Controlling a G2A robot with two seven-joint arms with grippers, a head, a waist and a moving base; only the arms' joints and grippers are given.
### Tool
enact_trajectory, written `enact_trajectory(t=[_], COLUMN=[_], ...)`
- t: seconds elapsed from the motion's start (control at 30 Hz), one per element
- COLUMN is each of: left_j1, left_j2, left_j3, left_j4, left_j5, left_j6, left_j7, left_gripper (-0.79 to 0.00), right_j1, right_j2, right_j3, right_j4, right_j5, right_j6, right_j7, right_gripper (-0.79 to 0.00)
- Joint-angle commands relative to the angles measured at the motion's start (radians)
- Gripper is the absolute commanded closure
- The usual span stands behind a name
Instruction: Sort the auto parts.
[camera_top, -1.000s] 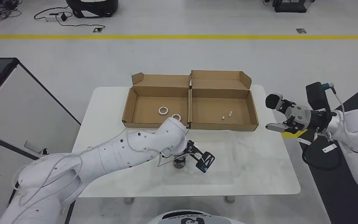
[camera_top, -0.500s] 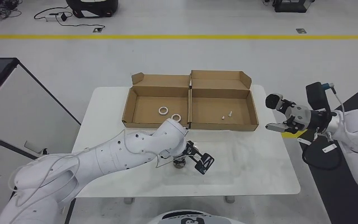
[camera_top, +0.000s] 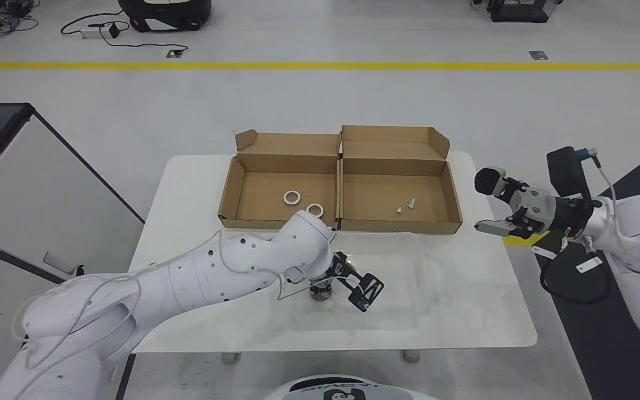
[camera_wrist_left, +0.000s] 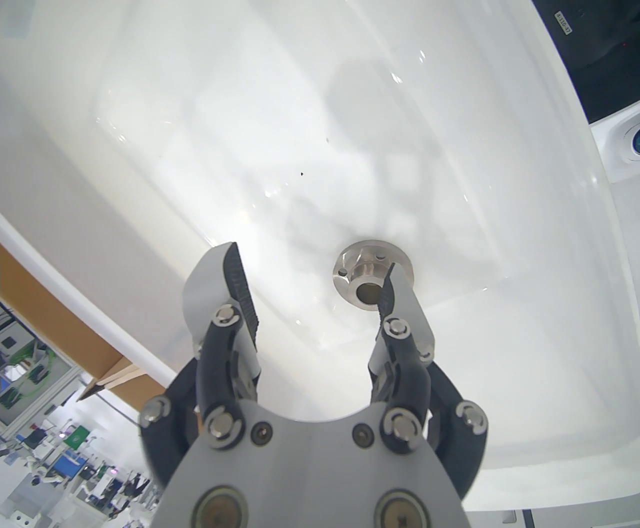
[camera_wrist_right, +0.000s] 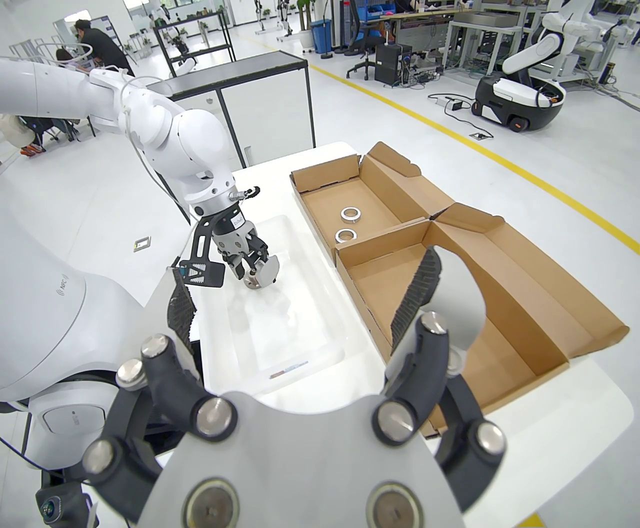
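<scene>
On the white table (camera_top: 450, 290), seen from above, we find two open brown cardboard boxes standing side by side. The left box (camera_top: 232, 200) holds two flat pale rings (camera_top: 293, 197). The right box (camera_top: 452, 200) holds two small pale pin-shaped parts (camera_top: 410, 202). A smooth white arm bends over the table's front middle.

From the left wrist, we see the left gripper (camera_wrist_left: 312, 260) low over the glossy white tray, its two ribbed black pads spread apart and grasping nothing. One shiny metal flange hub (camera_wrist_left: 357, 265), a round drilled disc with a raised bored collar, lies flat, its bore axis upright. One fingertip overlaps its rim; the other stands well apart.

From the right wrist, we see the right gripper (camera_wrist_right: 305, 272) with its ribbed fingers spread wide and empty, facing both boxes.
</scene>
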Motion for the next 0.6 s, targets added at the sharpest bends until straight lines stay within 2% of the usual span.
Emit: enact_trajectory(t=[0.0, 0.57], left_j1=[0.0, 0.03], left_j2=[0.0, 0.008], left_j3=[0.0, 0.0], left_j4=[0.0, 0.011], left_j5=[-0.001, 0.043], left_j6=[0.0, 0.0], left_j7=[0.0, 0.004], left_gripper=[-0.785, -0.785], right_j1=[0.0, 0.0], right_j2=[0.0, 0.0], right_j3=[0.0, 0.0], right_j4=[0.0, 0.0], right_j5=[0.0, 0.0], right_j6=[0.0, 0.0], right_j7=[0.0, 0.0], right_gripper=[-0.785, -0.785])
